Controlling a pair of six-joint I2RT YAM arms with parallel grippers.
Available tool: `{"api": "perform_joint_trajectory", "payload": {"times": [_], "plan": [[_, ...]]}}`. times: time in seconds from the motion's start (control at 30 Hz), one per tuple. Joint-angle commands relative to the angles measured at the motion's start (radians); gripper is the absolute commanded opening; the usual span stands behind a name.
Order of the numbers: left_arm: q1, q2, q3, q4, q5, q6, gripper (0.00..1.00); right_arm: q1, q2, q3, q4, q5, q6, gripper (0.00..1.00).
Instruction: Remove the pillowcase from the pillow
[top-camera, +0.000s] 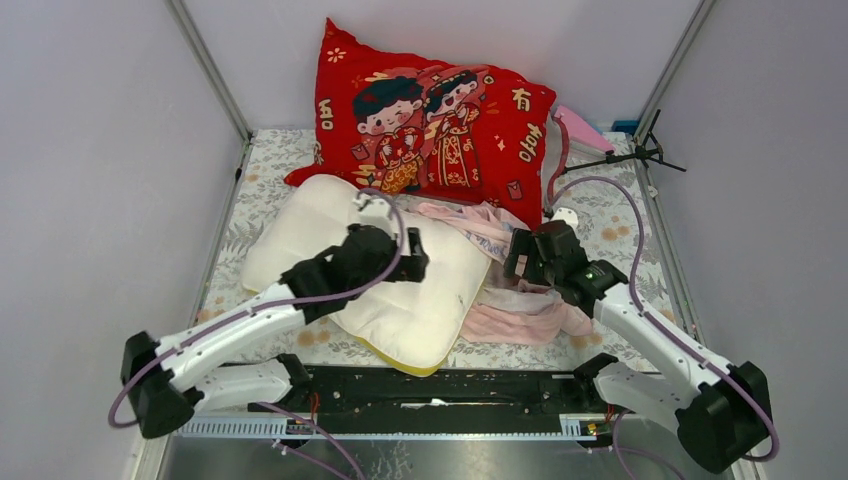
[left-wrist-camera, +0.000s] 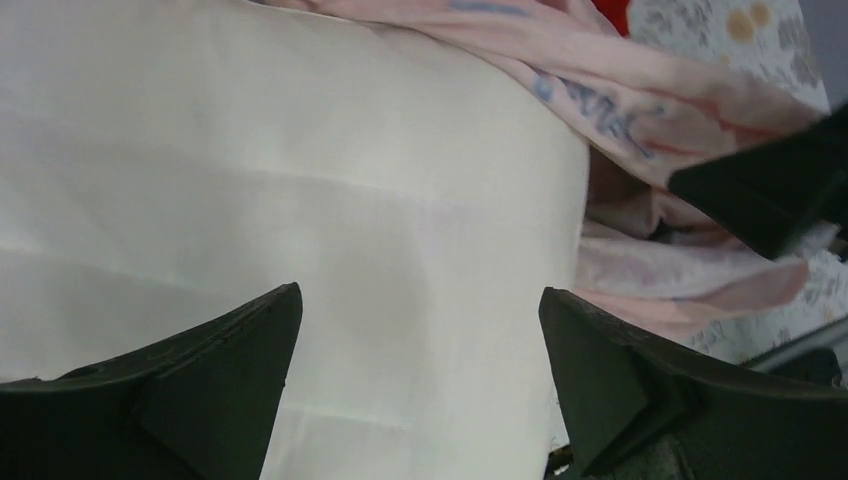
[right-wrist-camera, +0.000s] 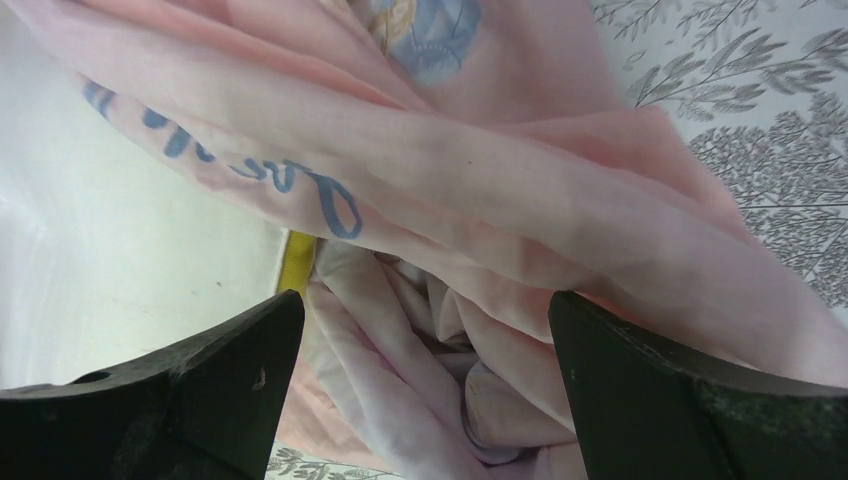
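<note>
Looking down from the top external view, the plump rectangular cream-white pillow with a yellow edge (top-camera: 420, 305) lies bare on the leaf-printed grey-white table cover (top-camera: 262, 165). The thin pale pink fabric pillowcase with faint blue prints (top-camera: 520, 322) sits in a crumpled heap against the pillow's right edge, and part of it laps the far right corner. The left gripper (top-camera: 418, 262) hovers over the pillow's right half, and the right gripper (top-camera: 520, 258) hangs above the pink heap. Behind both leans a big red cushion printed with a cartoon couple (top-camera: 430, 120).

In the left wrist view the dark fingers (left-wrist-camera: 200, 390) stand wide apart with nothing between them — released, above smooth cream cloth. Pink folds bunch beyond the pillow's edge at the upper right.

In the right wrist view the jaws are likewise spread and grasp nothing. Below them lie loose pink folds bearing blue script, with a strip of yellow piping (right-wrist-camera: 297, 262) showing where the pillow meets the heap. The leaf print fills the upper right corner.
</note>
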Motion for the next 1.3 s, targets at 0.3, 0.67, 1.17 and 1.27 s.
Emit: {"api": "perform_joint_trajectory", "payload": {"times": [0.3, 0.67, 1.17, 1.27], "plan": [[-0.15, 0.384, 0.136, 0.092, 0.205, 0.134, 0.99, -0.004, 0.058, -0.018, 0.049, -0.072, 0.009, 0.99], [-0.047, 0.488, 0.028, 0.193, 0.338, 0.087, 0.83, -0.003, 0.082, -0.038, 0.07, -0.046, 0.011, 0.99], [0.002, 0.186, -0.164, 0.214, 0.136, -0.021, 0.0, -0.003, 0.139, -0.026, 0.077, 0.059, 0.043, 1.0], [0.022, 0.117, -0.176, 0.205, 0.098, -0.039, 0.0, -0.003, 0.18, -0.012, 0.086, 0.077, 0.043, 1.0]]}}
